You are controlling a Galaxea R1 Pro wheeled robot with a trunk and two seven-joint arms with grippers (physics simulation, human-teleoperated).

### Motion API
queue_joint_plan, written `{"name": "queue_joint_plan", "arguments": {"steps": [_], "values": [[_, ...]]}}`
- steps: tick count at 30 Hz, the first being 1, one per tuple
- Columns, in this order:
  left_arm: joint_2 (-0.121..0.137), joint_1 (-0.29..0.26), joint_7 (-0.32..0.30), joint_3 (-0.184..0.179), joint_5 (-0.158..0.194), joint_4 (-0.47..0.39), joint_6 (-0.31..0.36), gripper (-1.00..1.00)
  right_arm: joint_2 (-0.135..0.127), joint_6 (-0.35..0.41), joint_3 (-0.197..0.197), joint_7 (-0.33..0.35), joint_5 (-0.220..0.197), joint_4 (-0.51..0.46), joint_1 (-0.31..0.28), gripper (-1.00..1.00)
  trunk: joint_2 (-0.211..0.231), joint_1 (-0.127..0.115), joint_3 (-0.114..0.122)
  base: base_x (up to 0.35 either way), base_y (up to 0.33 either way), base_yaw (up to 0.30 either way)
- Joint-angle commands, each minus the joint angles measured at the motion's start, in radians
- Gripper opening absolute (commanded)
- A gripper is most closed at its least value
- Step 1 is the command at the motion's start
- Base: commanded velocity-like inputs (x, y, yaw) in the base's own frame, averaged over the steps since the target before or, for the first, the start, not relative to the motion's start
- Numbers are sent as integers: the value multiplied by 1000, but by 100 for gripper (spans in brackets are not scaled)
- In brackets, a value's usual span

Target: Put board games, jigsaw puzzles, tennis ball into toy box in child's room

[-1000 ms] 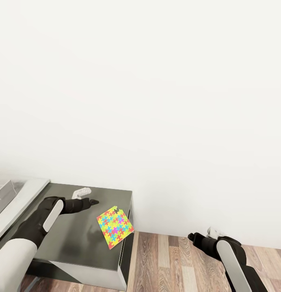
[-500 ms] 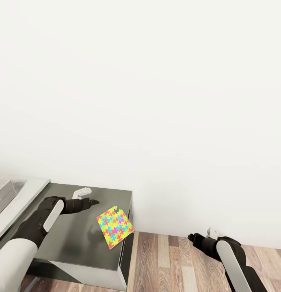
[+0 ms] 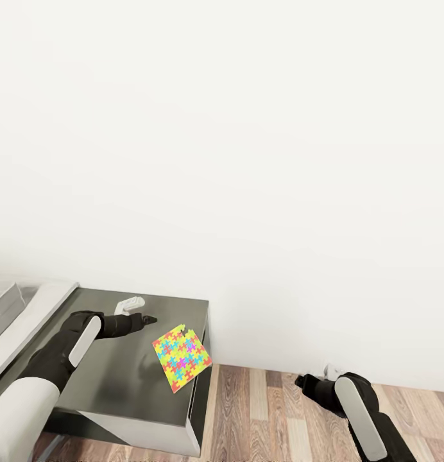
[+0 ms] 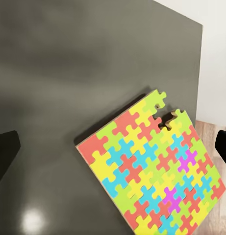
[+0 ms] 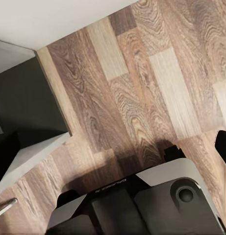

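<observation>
Fingers (image 3: 147, 318) of the left arm were spread wide and held nothing, hanging over the dark bench (image 3: 113, 385). Just beside them the bright jigsaw puzzle (image 3: 181, 357) lay flat at the bench's edge. Farther right, over the wood floor (image 3: 267, 417), the right fingers (image 3: 300, 381) were spread too.

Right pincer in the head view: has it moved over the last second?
Yes. The right pincer has shifted slightly, nearer the table and away from the wall's base, with the jigsaw puzzle unmoved.
</observation>
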Motion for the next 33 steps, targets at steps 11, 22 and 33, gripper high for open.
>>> {"name": "queue_joint_plan", "arguments": {"steps": [11,22,33], "values": [[2,-1,-4,-2,-2,-1,2,100,-1,1,1,2,-10,31,-13,100,-2,1,-20,0,0,0],[1,0,-4,-2,-2,-1,2,100,-2,-1,-1,97,-7,32,-14,100,-2,1,-38,0,0,0],[1,0,-4,-3,-2,-1,2,100,-2,-1,-2,106,-7,32,-14,100,-2,1,-50,0,-98,0]]}}
